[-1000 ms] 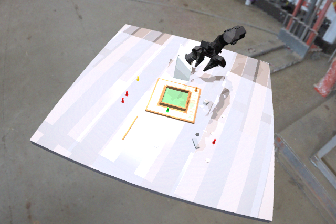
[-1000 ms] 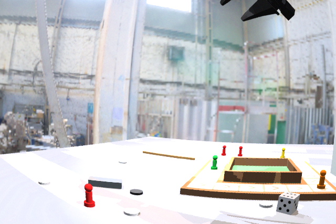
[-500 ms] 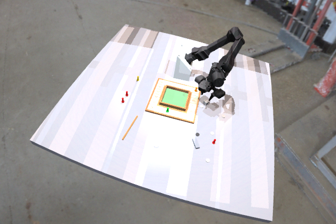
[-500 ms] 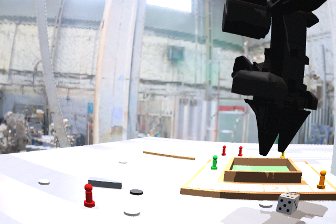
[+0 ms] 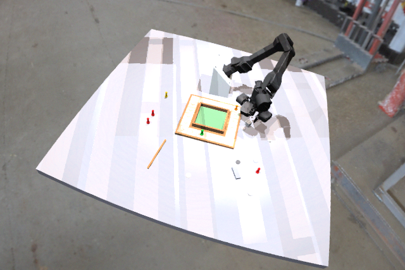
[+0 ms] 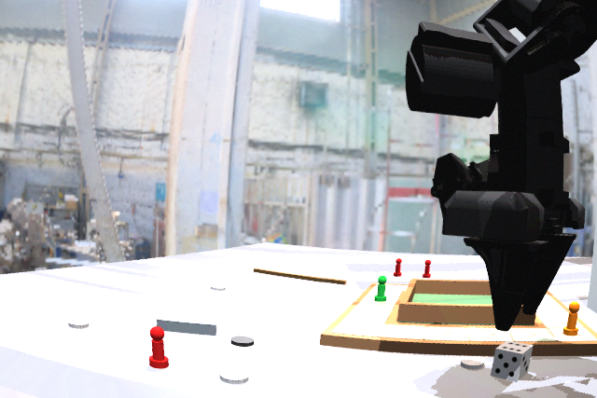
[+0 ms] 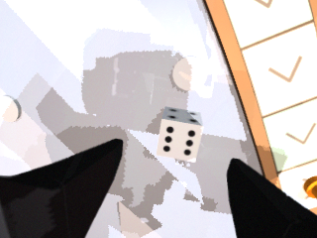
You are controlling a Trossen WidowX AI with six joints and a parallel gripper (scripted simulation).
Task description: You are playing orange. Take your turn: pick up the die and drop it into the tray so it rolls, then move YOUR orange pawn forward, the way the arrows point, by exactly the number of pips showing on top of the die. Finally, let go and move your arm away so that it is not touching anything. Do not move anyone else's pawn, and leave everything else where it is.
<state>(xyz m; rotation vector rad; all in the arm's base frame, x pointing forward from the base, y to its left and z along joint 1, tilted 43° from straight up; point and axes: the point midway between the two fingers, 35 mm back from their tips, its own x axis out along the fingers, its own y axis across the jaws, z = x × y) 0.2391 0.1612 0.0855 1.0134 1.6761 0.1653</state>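
The die [image 5: 248, 123] [image 6: 510, 361] [image 7: 179, 140] rests on the table just outside the board [image 5: 183, 123] [image 6: 356, 319] [image 7: 292, 45], six pips on top. My gripper [image 5: 252, 119] [image 6: 517, 320] [image 7: 175, 157] is open and empty, pointing down above the die. In the wrist view the die shows between and slightly beyond the fingertips. The orange pawn [image 5: 236, 107] [image 6: 572, 320] [image 7: 312, 187] stands upright on the board's lane near a corner, close beside the gripper. The tray [image 5: 209, 129] [image 6: 443, 314], with a green floor, is empty in the board's middle.
A green pawn [image 5: 202, 132] [image 6: 381, 289] stands on the board. A pale disc [image 6: 472, 363] [image 7: 182, 74] lies beside the die. A pale upright panel [image 5: 219, 84] stands behind the board. A red pawn [image 5: 257, 170] [image 6: 158, 348], grey block [image 5: 235, 172] [image 6: 187, 327] and stick [image 5: 157, 153] [image 6: 298, 276] lie farther off.
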